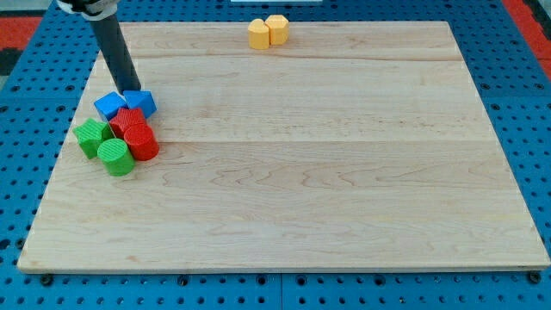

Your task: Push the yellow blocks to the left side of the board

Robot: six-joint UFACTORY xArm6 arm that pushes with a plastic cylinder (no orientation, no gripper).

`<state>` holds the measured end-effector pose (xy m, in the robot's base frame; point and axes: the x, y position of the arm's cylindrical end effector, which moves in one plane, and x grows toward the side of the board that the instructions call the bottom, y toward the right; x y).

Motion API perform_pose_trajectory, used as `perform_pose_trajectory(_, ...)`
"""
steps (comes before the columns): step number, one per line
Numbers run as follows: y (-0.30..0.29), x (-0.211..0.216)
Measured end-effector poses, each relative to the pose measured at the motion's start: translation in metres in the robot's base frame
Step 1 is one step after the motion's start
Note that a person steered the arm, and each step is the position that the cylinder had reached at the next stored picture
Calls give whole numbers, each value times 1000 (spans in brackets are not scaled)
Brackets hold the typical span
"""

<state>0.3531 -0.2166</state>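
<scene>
My tip (132, 89) bare rod, nothing to clamp; sits at board's left edge, touching blue blocks (126, 104). Two yellow blocks (268, 32) touching, at top edge near middle. Advice: circle to their right side, push left together, hugging top edge.

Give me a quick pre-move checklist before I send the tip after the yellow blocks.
1. Yellow blocks located: ok. The yellow hexagonal block and the yellow block sit touching at the view's top edge of the board.
2. Yellow blocks on the left side: not ok, they lie near top centre.
3. My tip clear of other blocks: not ok, it is right at the blue blocks.
4. Tip on the yellows' right for a leftward push: not ok, it is far to their left.
5. Left cluster, red blocks and green blocks, off the top edge path: ok.
</scene>
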Motion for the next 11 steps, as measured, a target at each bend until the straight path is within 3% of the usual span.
perform_pose_trajectory(4,121,29)
perform_pose_trajectory(5,115,6)
perform_pose_trajectory(6,238,-44)
perform_pose_trajectory(7,319,-142)
perform_pose_trajectory(8,277,-160)
perform_pose_trajectory(9,184,-155)
perform_pose_trajectory(11,131,-76)
